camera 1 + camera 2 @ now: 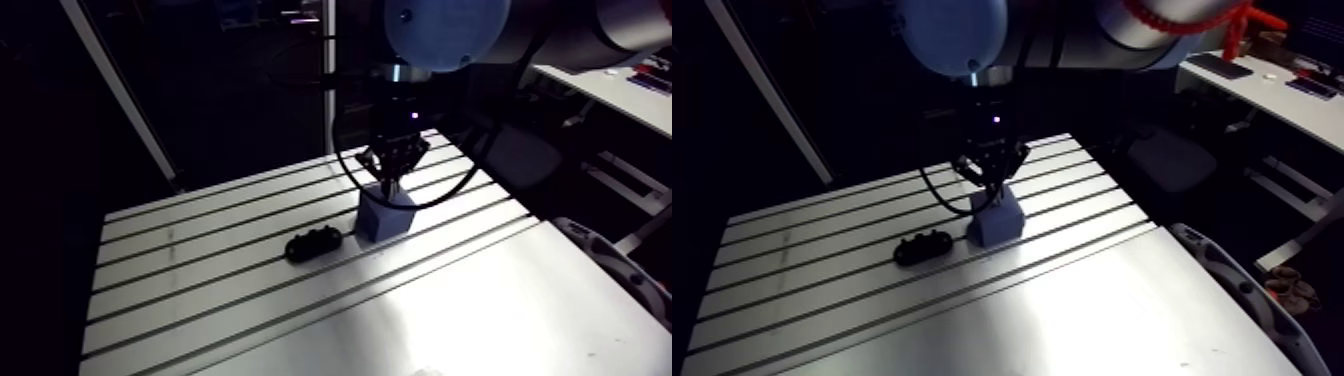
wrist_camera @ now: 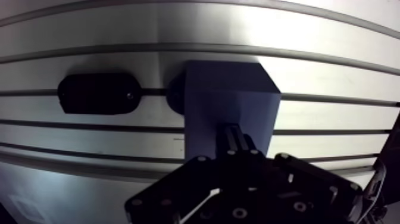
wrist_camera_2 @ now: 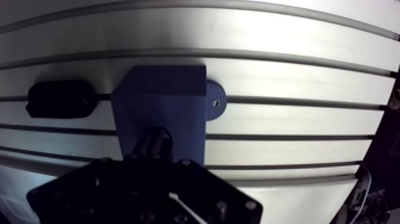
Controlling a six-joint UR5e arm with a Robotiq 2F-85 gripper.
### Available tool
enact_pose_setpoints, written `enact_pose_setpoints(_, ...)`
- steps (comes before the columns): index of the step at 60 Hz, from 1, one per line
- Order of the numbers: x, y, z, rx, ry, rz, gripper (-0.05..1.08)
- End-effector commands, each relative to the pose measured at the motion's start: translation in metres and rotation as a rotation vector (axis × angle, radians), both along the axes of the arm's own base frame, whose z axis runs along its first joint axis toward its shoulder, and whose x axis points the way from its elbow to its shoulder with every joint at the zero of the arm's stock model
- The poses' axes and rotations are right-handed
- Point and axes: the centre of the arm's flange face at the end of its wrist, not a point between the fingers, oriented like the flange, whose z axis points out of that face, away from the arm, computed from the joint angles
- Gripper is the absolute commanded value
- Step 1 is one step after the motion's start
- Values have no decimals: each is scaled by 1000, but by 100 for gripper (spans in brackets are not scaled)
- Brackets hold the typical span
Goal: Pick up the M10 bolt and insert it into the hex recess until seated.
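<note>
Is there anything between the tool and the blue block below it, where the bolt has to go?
Nothing visible does. The tool hangs directly over the blue rectangular block; the black oblong part lies beside that block, off the path. The hex recess itself does not show.

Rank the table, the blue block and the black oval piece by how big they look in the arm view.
1. table, by far the largest.
2. blue block.
3. black oval piece: roughly as long as the block is wide, but much lower, so smaller.
</note>
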Motion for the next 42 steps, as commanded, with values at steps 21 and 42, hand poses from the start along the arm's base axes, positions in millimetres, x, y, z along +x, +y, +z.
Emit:
enact_pose_setpoints(21, 1, 0, -2, 1, -1, 0, 108)
enact_pose_setpoints(42, 1, 0, -2, 1, -1, 0, 108)
